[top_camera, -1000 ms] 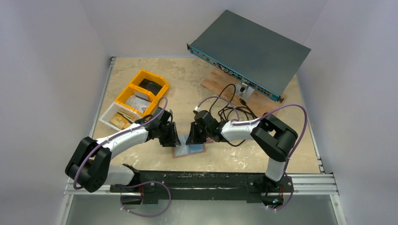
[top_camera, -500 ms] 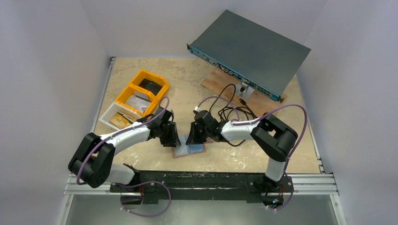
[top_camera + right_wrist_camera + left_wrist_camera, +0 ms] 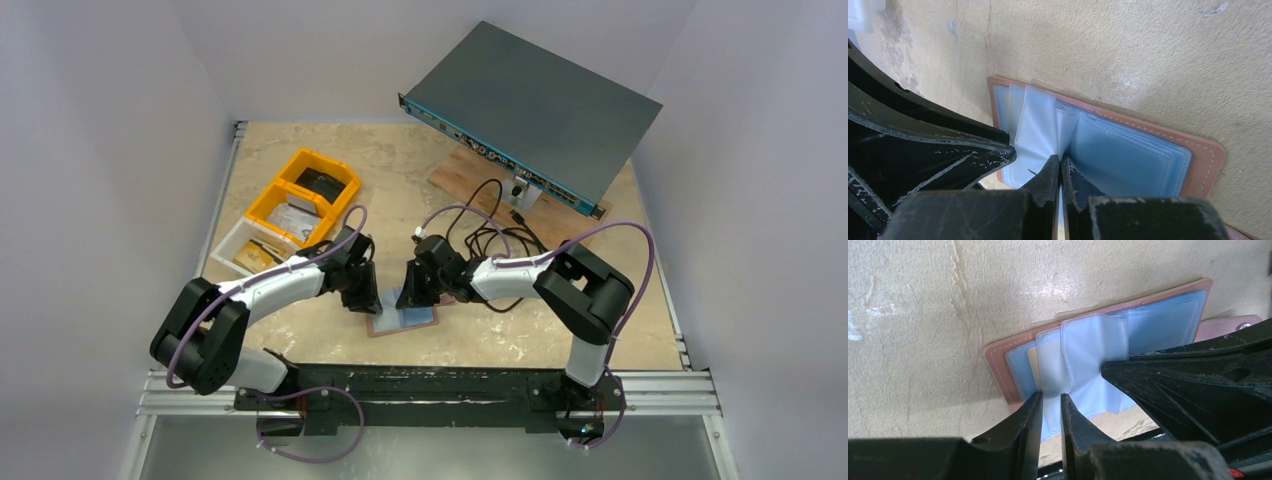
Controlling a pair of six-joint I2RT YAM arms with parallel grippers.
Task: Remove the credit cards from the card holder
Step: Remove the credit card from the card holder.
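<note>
The card holder (image 3: 405, 320) lies open and flat on the table, tan leather outside (image 3: 998, 371) and pale blue sleeves inside (image 3: 1128, 155). One sleeve leaf (image 3: 1083, 355) stands up from the fold. My left gripper (image 3: 1051, 397) straddles its near edge, open by a narrow gap. My right gripper (image 3: 1060, 162) is shut on a leaf at the fold, and its black body (image 3: 1198, 375) fills the right of the left wrist view. The credit cards are inside the sleeves; I cannot tell them from the plastic. Both grippers (image 3: 368, 296) (image 3: 412, 290) meet over the holder.
Two yellow bins (image 3: 305, 195) and a white bin (image 3: 240, 250) with small items stand at the left. A grey rack unit (image 3: 530, 105) rests on a wooden board (image 3: 470, 175) at the back right, black cables (image 3: 490, 235) trailing from it. A metal rail (image 3: 440, 385) runs along the near edge.
My left gripper has stayed at the holder, and its jaws have narrowed around the raised leaf. The right arm and the holder have stayed put.
</note>
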